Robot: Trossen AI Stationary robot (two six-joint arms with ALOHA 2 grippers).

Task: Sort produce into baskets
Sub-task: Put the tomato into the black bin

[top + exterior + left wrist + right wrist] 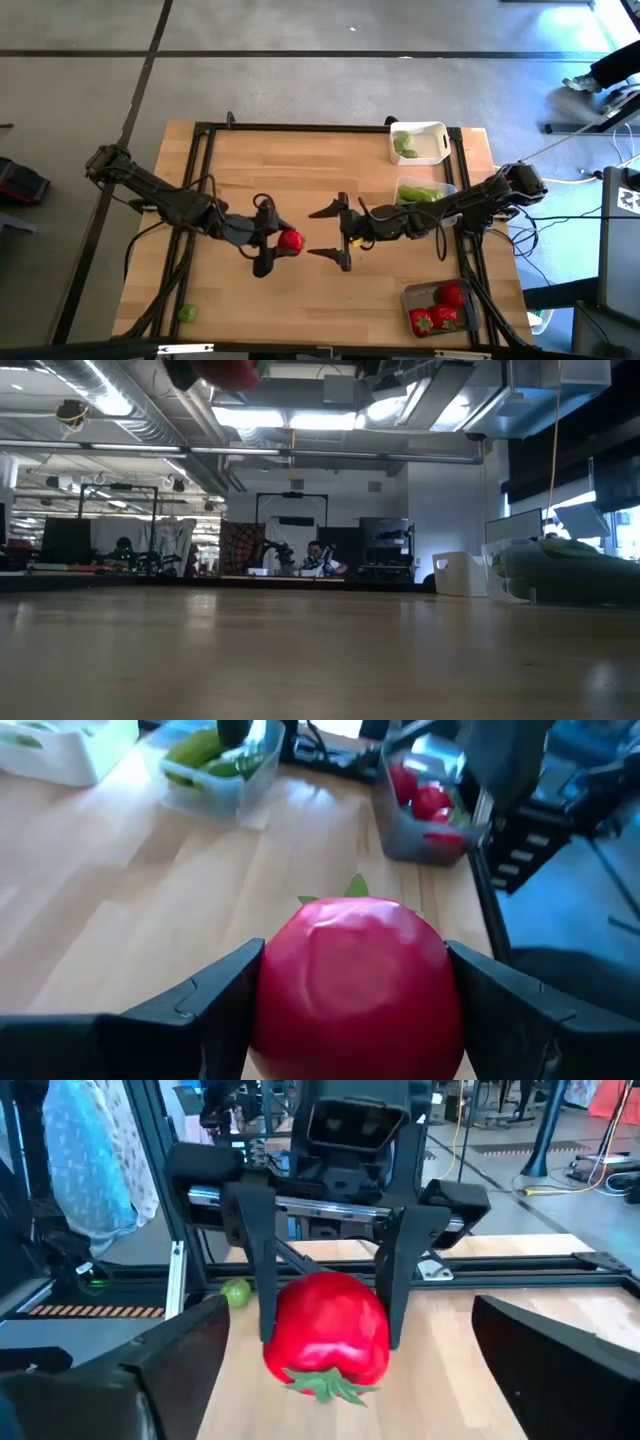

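A red tomato hangs above the table's middle with my left gripper shut on it. It also shows in the left wrist view and the right wrist view. My right gripper stands open just to the tomato's right, facing it, its fingers apart from it. At the table's right edge stand the baskets: a white one with green limes, a clear one with green pods, and a dark grey one with red tomatoes. My left gripper pinches the tomato's two opposite sides between its two fingers. The fingers come from the table's left, slanting a little downward. The tomato is lifted clear of the table, its green leaves on the side away from the gripper.
One green lime lies on the wood near the table's near left corner. A black frame rail runs along the far edge and down both sides. Bare wood lies between the arms and the far edge.
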